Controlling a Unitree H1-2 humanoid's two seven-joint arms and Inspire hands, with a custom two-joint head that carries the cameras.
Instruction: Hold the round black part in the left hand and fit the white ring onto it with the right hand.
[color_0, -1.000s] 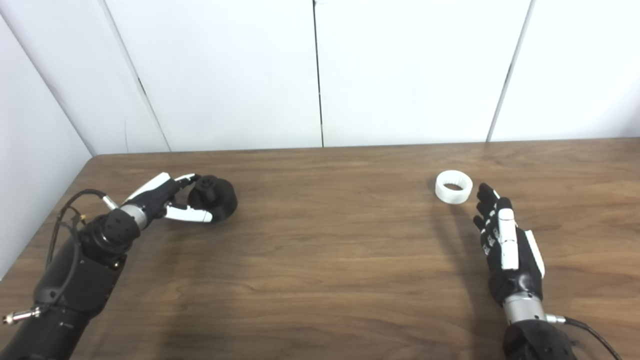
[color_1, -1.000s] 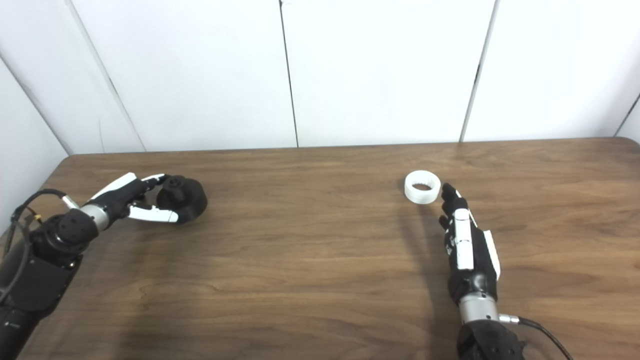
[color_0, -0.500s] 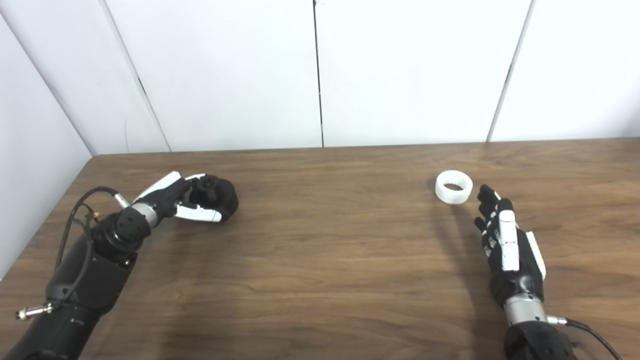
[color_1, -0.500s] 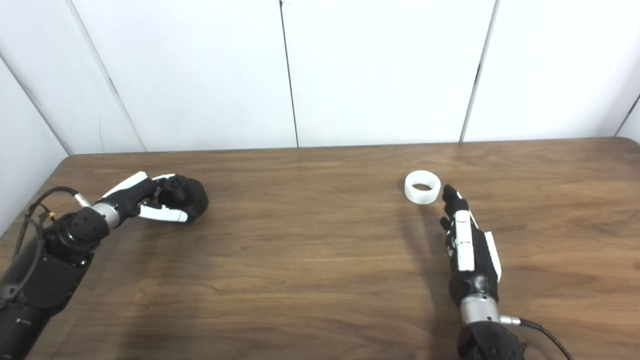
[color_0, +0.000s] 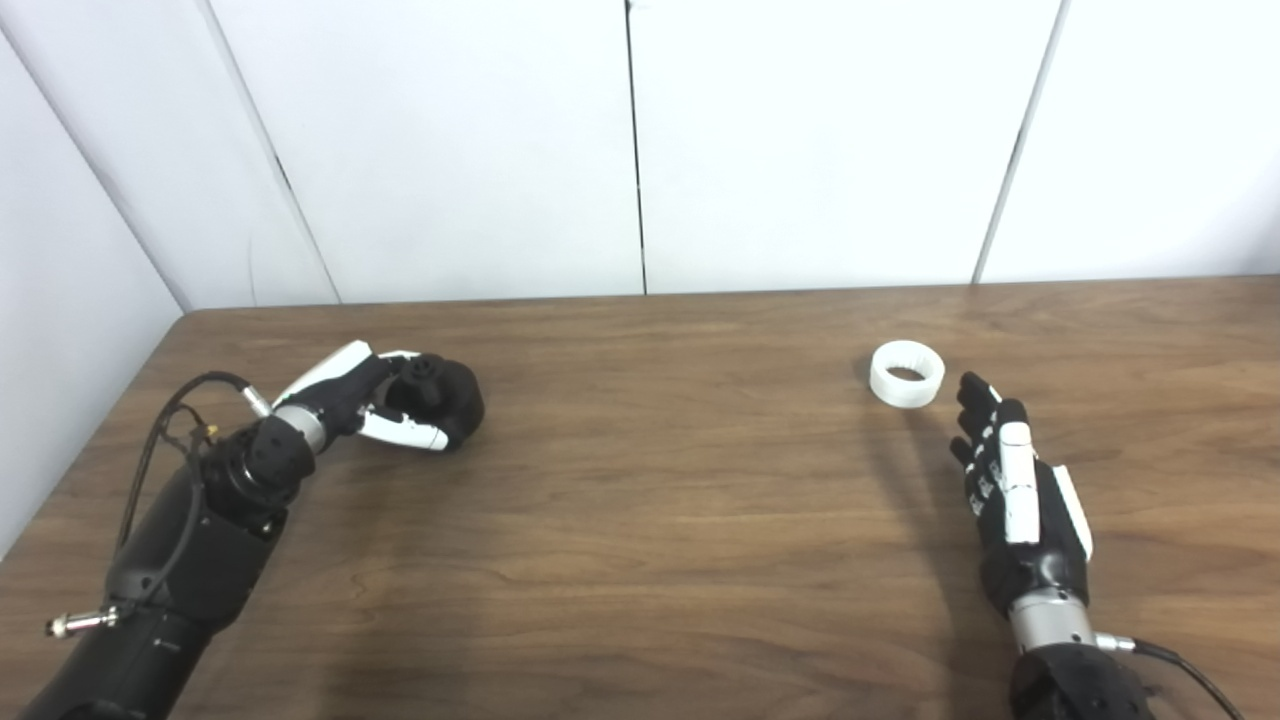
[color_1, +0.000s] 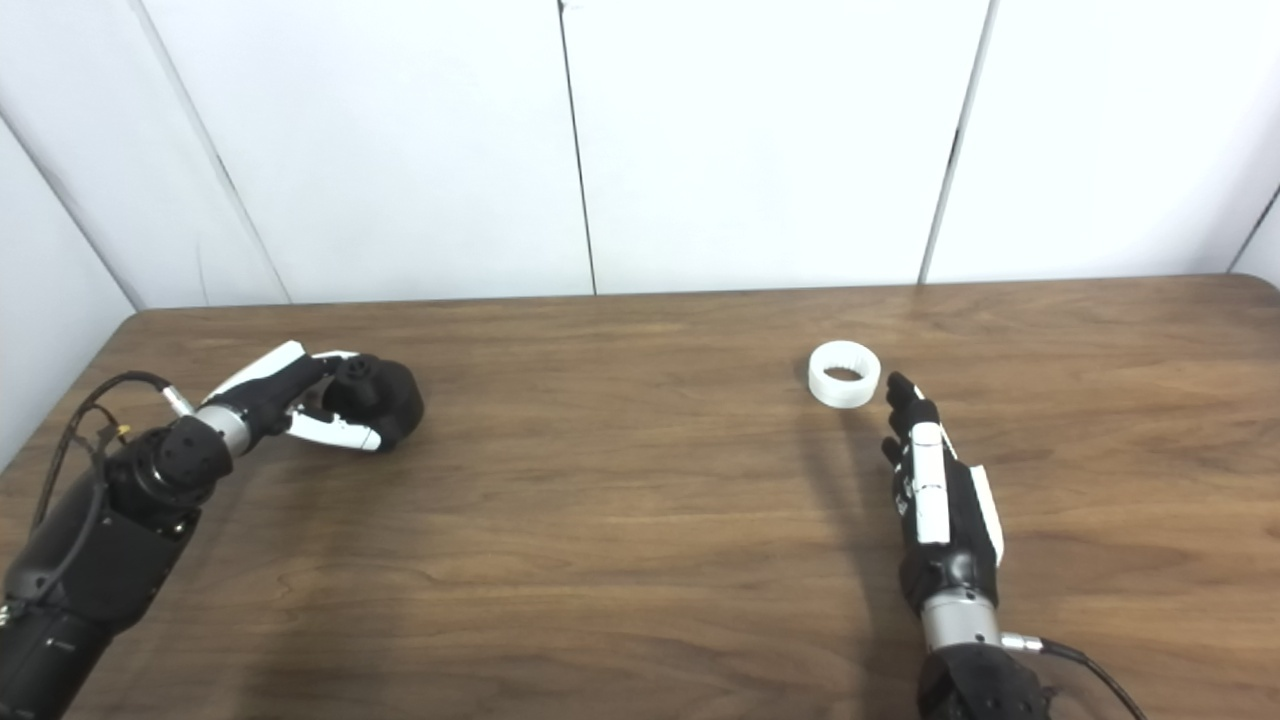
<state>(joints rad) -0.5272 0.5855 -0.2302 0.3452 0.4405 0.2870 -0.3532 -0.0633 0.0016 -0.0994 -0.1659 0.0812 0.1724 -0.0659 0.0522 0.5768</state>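
Observation:
The round black part (color_0: 450, 400) with a knob on top rests on the wooden table (color_0: 660, 480) at the left. My left hand (color_0: 345, 400) is open and reaches around it, fingers along its far side and thumb along its near side, touching it. The white ring (color_0: 907, 373) lies flat on the table at the right. My right hand (color_0: 1012, 490) is open with fingers stretched out, its fingertips (color_0: 968, 385) a short way to the ring's right and nearer side, not touching it.
White wall panels (color_0: 640, 150) stand behind the table's far edge. The table's left edge runs close by my left arm (color_0: 190, 540). A cable (color_0: 1170, 660) trails from my right wrist.
My left hand has pushed further right around the black part, which has slid slightly right. The right hand and the ring have stayed in place.

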